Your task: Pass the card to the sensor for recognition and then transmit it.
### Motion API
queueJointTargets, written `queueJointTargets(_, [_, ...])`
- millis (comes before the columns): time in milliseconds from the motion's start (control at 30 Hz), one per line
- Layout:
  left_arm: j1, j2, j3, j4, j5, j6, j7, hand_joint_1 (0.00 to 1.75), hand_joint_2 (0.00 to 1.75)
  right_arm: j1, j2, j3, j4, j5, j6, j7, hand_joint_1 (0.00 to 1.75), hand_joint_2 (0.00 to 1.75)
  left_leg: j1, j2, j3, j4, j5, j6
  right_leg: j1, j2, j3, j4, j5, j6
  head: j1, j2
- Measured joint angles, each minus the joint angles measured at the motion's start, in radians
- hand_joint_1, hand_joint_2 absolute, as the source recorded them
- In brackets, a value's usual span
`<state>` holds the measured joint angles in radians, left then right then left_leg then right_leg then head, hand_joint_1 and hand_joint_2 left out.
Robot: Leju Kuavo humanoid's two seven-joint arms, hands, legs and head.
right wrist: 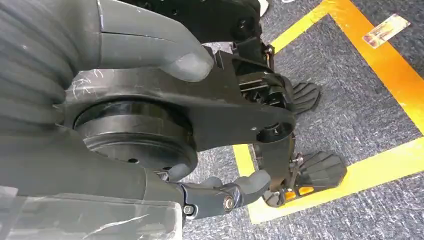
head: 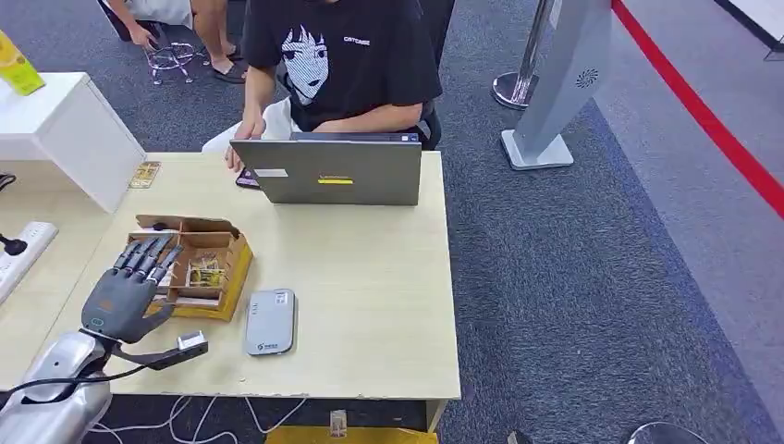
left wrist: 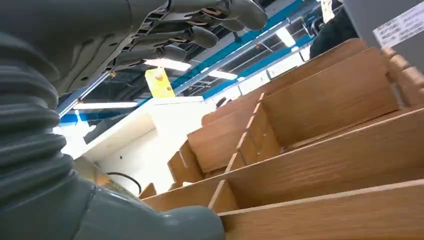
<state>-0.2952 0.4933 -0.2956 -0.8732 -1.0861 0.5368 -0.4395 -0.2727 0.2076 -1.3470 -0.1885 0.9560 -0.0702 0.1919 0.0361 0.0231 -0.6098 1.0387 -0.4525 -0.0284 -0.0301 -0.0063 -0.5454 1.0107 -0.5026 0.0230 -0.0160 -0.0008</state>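
Nearest the camera, the left robot hand (head: 129, 291) hovers over the near left part of the pale wooden counter (head: 370, 296), fingers apart and holding nothing, its fingertips reaching over the left compartments of the partitioned wooden card box (head: 199, 268). Cards (head: 205, 273) lie in a middle compartment, just right of the fingers. Right of the box rests the flat grey card sensor (head: 271, 322). Hanging by the floor, the right robot hand (right wrist: 220, 195) has its fingers extended, empty.
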Motion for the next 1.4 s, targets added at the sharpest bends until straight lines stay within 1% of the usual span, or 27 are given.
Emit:
queueJointTargets(167, [-0.01, 0.001, 0.005, 0.018, -0.003, -0.003, 0.0, 0.0, 1.75, 0.0, 0.0, 0.0, 0.0, 0.002, 0.0, 0.0, 0.0, 1.75, 0.0, 0.0, 0.0, 0.0, 0.0, 0.0, 0.0, 0.0, 0.0, 0.0, 0.0, 0.0, 0.0, 0.0])
queueJointTargets(400, [-0.043, 0.03, 0.005, 0.041, -0.003, -0.069, 0.005, 0.0, 1.75, 0.0, -0.002, 0.0, 0.0, 0.005, 0.014, 0.003, 0.0, 1.75, 0.0, 0.0, 0.0, 0.0, 0.0, 0.0, 0.0, 0.0, 0.0, 0.0, 0.0, 0.0, 0.0, 0.0])
queueJointTargets(633, [-0.052, 0.046, 0.005, 0.059, -0.003, -0.084, 0.005, 0.0, 1.75, 0.0, -0.005, 0.0, 0.0, 0.005, 0.016, 0.003, 0.0, 1.75, 0.0, 0.0, 0.0, 0.0, 0.0, 0.0, 0.0, 0.0, 0.0, 0.0, 0.0, 0.0, 0.0, 0.0])
queueJointTargets(733, [-0.053, 0.051, 0.005, 0.062, 0.012, -0.112, 0.008, 0.0, 1.75, 0.001, -0.008, 0.0, 0.0, 0.005, 0.019, 0.001, 0.0, 1.75, 0.0, 0.0, 0.0, 0.0, 0.0, 0.0, 0.0, 0.0, 0.0, 0.0, 0.0, 0.0, 0.0, 0.0])
queueJointTargets(833, [-0.041, 0.065, 0.006, 0.06, 0.044, -0.158, 0.001, 0.0, 1.75, 0.005, -0.015, 0.0, 0.0, 0.004, 0.036, -0.009, 0.0, 1.75, 0.0, 0.0, 0.0, 0.0, 0.0, 0.0, 0.0, 0.001, 0.0, 0.0, 0.0, 0.0, -0.001, 0.0])
queueJointTargets(900, [-0.021, 0.079, 0.008, 0.039, 0.063, -0.195, -0.001, 0.0, 1.75, 0.012, -0.022, -0.001, 0.0, 0.004, 0.042, -0.015, 0.0, 1.75, 0.0, 0.0, 0.0, 0.0, 0.0, 0.0, 0.0, 0.0, 0.0, 0.0, 0.0, 0.0, 0.0, 0.0])
queueJointTargets(933, [-0.008, 0.093, 0.011, 0.018, 0.075, -0.224, 0.0, 0.0, 1.75, 0.015, -0.025, -0.001, 0.0, 0.005, 0.048, -0.017, 0.0, 1.75, 0.0, 0.0, 0.0, 0.0, 0.0, 0.0, 0.0, 0.0, 0.0, 0.0, 0.0, 0.0, 0.0, 0.0])
queueJointTargets(1000, [0.025, 0.12, 0.014, -0.032, 0.099, -0.284, 0.006, 0.0, 1.75, 0.023, -0.031, -0.002, 0.0, 0.006, 0.057, -0.025, 0.0, 1.75, 0.0, 0.001, 0.0, 0.0, 0.0, 0.0, 0.0, 0.001, -0.001, 0.0, 0.0, 0.0, 0.0, 0.0])
queueJointTargets(1067, [0.064, 0.152, 0.023, -0.095, 0.114, -0.33, 0.013, 0.0, 1.75, 0.031, -0.037, -0.002, 0.0, 0.009, 0.063, -0.029, 0.0, 1.75, 0.0, 0.001, 0.0, 0.0, 0.0, 0.0, 0.0, 0.001, -0.001, 0.0, 0.0, 0.0, 0.0, 0.0])
queueJointTargets(1133, [0.092, 0.176, 0.036, -0.141, 0.117, -0.348, 0.021, 0.0, 1.75, 0.036, -0.04, -0.002, 0.0, 0.01, 0.068, -0.031, 0.0, 1.75, 0.0, 0.001, -0.001, 0.0, 0.0, 0.0, 0.0, 0.001, -0.001, 0.0, 0.0, 0.0, 0.0, 0.0])
queueJointTargets(1233, [0.116, 0.198, 0.048, -0.188, 0.12, -0.357, 0.026, 0.0, 1.75, 0.037, -0.042, -0.002, 0.0, 0.011, 0.069, -0.032, 0.0, 1.75, 0.0, 0.0, -0.001, 0.0, 0.0, 0.0, 0.0, 0.0, -0.001, 0.0, 0.0, 0.0, 0.0, 0.0])
queueJointTargets(1400, [0.135, 0.214, 0.061, -0.224, 0.12, -0.361, 0.027, 0.0, 1.75, 0.038, -0.043, -0.002, 0.0, 0.011, 0.069, -0.032, 0.0, 1.75, 0.0, 0.0, -0.001, 0.0, 0.0, -0.001, 0.0, 0.0, -0.001, 0.0, 0.0, 0.0, 0.0, 0.0])
